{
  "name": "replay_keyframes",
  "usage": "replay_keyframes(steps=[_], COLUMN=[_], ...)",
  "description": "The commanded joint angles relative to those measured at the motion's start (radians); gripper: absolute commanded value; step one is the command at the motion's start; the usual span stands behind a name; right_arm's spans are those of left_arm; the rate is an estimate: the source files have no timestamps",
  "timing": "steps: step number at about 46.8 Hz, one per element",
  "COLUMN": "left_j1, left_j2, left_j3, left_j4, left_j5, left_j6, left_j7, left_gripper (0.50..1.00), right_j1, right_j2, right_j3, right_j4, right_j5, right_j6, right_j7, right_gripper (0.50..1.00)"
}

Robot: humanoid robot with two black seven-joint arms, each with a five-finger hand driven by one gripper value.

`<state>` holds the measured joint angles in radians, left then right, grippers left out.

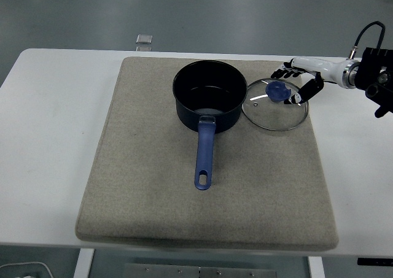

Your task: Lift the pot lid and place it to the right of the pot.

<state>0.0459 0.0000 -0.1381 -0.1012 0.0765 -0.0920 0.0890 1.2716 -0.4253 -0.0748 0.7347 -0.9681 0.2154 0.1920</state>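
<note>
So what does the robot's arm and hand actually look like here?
Only the right arm shows. Its hand has a glossy white back shell and black fingers with white segments. Behind it sits a silver metal wrist ring, then a black blocky forearm housing. A thin black cable loops up from the wrist.

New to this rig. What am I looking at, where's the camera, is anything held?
One view, from a camera high on the robot's side, looking down over a white table. A grey mat carries a dark pot with a blue handle, open. The glass lid with a blue knob lies flat on the mat just right of the pot. The robot's right hand, on an arm coming in from the right, has its fingers spread around the knob, apparently gripping nothing. No left arm shows.
</note>
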Motion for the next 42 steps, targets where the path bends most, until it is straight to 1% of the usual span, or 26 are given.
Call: replay_keyframes(steps=[1, 5, 10, 13, 31, 42], left_j1=[0.0, 0.0, 0.0, 0.0, 0.0, 0.0], left_j2=[0.0, 0.0, 0.0, 0.0, 0.0, 0.0], left_j3=[0.0, 0.0, 0.0, 0.0, 0.0, 0.0], left_j4=[0.0, 0.0, 0.0, 0.0, 0.0, 0.0], left_j5=[0.0, 0.0, 0.0, 0.0, 0.0, 0.0], left_j6=[0.0, 0.0, 0.0, 0.0, 0.0, 0.0], left_j7=[0.0, 0.0, 0.0, 0.0, 0.0, 0.0], left_gripper=[1.0, 1.0, 1.0, 1.0, 1.0, 1.0], right_j1=[0.011, 0.022, 0.018, 0.018, -0.015, -0.057], right_j2=[-0.009, -0.012, -0.012, -0.006, 0.022, 0.053], right_j3=[0.006, 0.064, 0.118, 0.135, 0.155, 0.174], right_j4=[0.0, -0.001, -0.012, -0.026, -0.055, -0.104], right_j5=[0.002, 0.048, 0.147, 0.219, 0.701, 0.923], right_j6=[0.009, 0.03, 0.11, 0.128, 0.131, 0.131], right_j7=[0.001, 0.001, 0.0, 0.0, -0.009, -0.011], right_gripper=[0.86, 0.862, 0.862, 0.862, 0.864, 0.866])
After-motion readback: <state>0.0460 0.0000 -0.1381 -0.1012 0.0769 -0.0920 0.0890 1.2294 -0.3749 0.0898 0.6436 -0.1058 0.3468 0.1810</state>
